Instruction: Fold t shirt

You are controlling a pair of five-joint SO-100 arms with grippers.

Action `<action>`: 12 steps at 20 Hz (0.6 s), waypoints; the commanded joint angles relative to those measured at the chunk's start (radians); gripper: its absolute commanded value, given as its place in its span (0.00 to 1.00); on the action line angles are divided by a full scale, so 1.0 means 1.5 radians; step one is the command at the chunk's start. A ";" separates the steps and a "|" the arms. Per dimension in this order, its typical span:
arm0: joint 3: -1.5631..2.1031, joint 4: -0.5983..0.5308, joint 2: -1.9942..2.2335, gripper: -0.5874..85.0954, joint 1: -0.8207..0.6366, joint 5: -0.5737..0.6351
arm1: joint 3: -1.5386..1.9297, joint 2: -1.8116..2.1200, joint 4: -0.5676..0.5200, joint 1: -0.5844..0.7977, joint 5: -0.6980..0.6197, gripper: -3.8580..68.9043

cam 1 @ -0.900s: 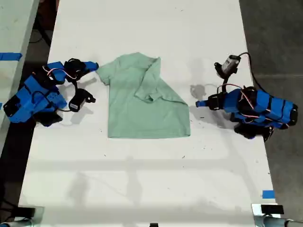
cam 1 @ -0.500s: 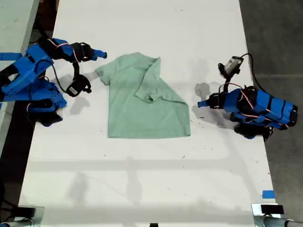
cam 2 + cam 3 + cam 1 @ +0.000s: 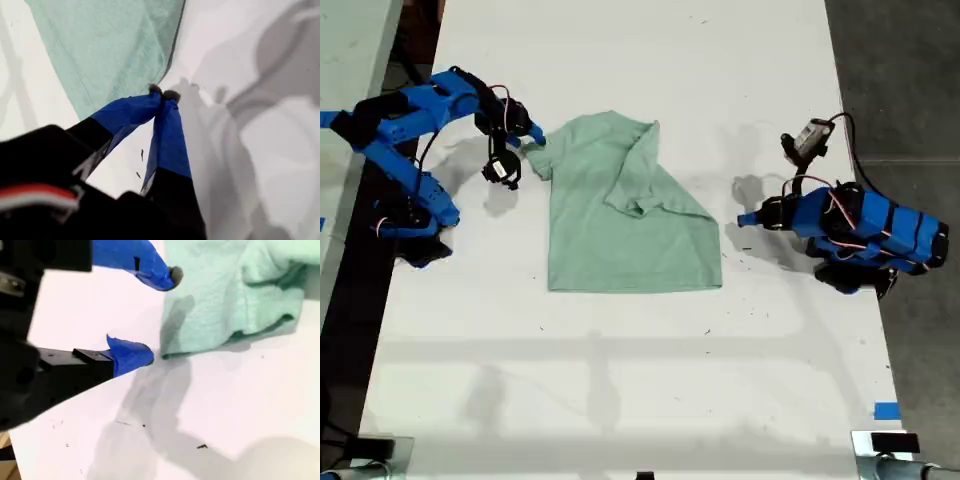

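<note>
Since the earlier frames, the arm on the exterior view's left has been swung up and inward, so that my second gripper [image 3: 532, 135] is now brought to the sleeve of the t shirt [image 3: 620, 230]; the shirt itself and the other arm are seen almost unchanged.

The pale mint-green t shirt is laid flat near the middle of the white table [image 3: 620, 380]. One sleeve side is folded inward over the body, and a diagonal crease is formed across it. The lower hem is kept straight.

In the second wrist view, the sleeve edge [image 3: 230, 295] is seen just beside my second gripper [image 3: 161, 315], whose jaws are spread wide with no cloth held between them.

On the exterior view's right, my first gripper [image 3: 745, 219] is pointed at the shirt's side edge. In the first wrist view its tips [image 3: 162, 92] are pressed together just beside a corner of the cloth [image 3: 115, 45], and nothing is seen gripped.
</note>
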 commanded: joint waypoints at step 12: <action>-0.319 0.152 -0.015 0.00 0.222 -0.090 | 0.038 0.008 0.001 0.007 0.004 0.06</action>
